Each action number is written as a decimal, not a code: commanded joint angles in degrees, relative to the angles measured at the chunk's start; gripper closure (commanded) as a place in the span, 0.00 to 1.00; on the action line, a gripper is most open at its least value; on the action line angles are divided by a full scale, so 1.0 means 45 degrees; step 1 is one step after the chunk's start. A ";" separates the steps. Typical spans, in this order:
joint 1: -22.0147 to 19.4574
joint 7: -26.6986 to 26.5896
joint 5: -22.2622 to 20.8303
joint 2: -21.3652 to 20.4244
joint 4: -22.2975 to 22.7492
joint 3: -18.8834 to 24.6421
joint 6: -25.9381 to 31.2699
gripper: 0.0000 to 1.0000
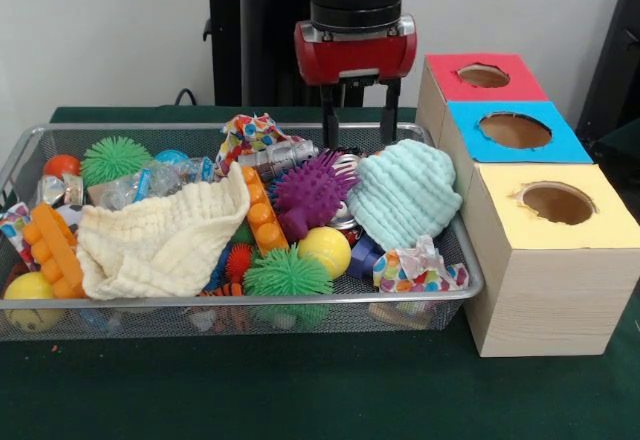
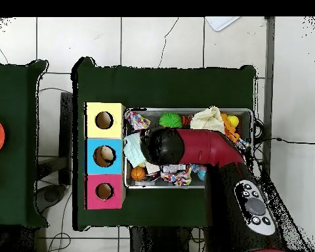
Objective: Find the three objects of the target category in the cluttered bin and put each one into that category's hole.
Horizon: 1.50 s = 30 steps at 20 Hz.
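Hovering over the far side of the wire-mesh bin

Hanging above the back of the bin (image 1: 20, 155), the end effector (image 1: 360, 110) points its two dark fingers (image 1: 329, 112) straight down, spread apart with nothing between them. Its tips sit just behind the purple spiky ball (image 1: 312, 190) and the mint knit cloth (image 1: 405, 193), near the bin's far rim.

One dotted cloth piece (image 1: 420, 268) lies crumpled in the near corner of the bin closest to the boxes. A second dotted cloth piece (image 1: 248, 132) rests at the far side, beside a clear plastic bottle (image 1: 280, 153). A third shows only as a scrap at the opposite end (image 1: 12, 225), by the orange building bricks (image 1: 55, 250).

A cream knit cloth (image 1: 165, 240) covers much of the middle, with green spiky balls (image 1: 287, 272) and a yellow ball (image 1: 324, 250) around it.

Just beside the bin on the green table (image 1: 300, 390) stands the yellow-topped wooden box (image 1: 550, 290); its round hole (image 1: 556, 203) is uncovered. In the overhead view the red arm (image 2: 206, 149) hides the bin's centre
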 commanded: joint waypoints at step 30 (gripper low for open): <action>-0.3473 -0.3614 -0.3794 0.1427 -0.1074 0.3733 0.2345 0.00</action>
